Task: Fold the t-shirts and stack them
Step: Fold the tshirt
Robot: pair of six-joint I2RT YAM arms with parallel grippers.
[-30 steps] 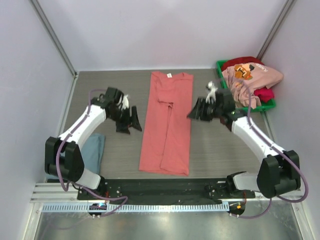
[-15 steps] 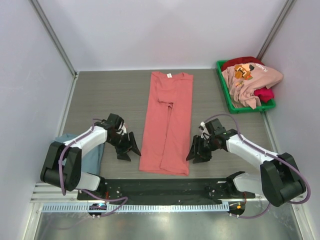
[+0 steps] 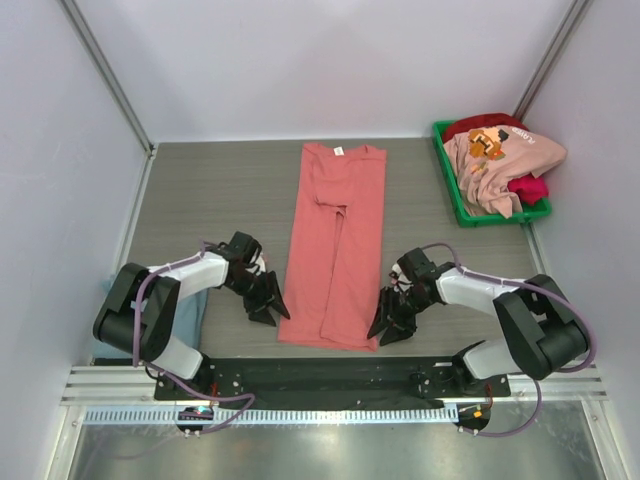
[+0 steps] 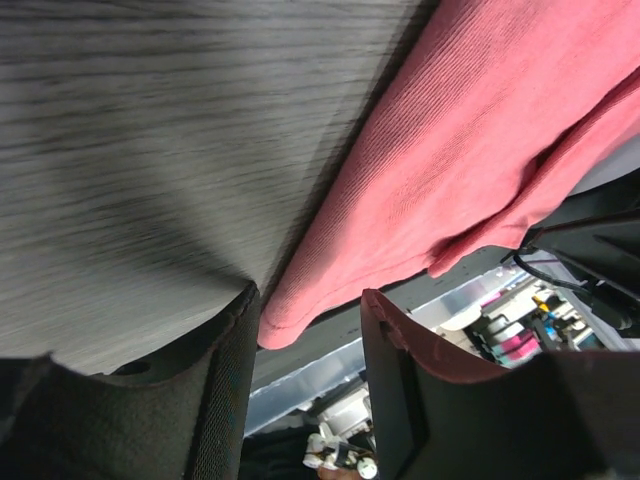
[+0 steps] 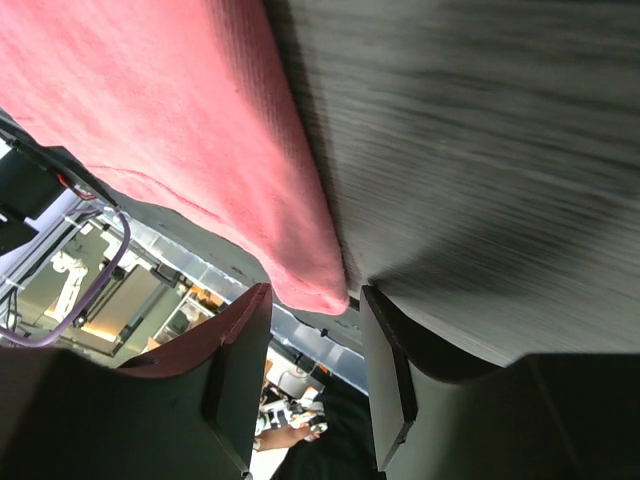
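The salmon-red t-shirt [image 3: 335, 245] lies flat in the table's middle, folded into a long strip, collar at the far end. My left gripper [image 3: 271, 311] is open at the strip's near left corner [image 4: 285, 325], which lies between its jaws. My right gripper [image 3: 386, 326] is open at the near right corner [image 5: 320, 290], which sits between its jaws. The grey-blue t-shirt [image 3: 188, 305] lies folded at the near left, partly under my left arm. The light pink t-shirt with orange print [image 3: 500, 155] lies on the crimson one [image 3: 528, 187] in the bin.
The green plastic bin [image 3: 452, 190] stands at the far right corner. Grey walls close the table on three sides. The black base rail [image 3: 320, 375] runs along the near edge, just in front of the shirt's hem.
Both grippers came from the shirt's middle sides toward the near edge, then closed in on the near hem corners, which now lie between the open jaws.
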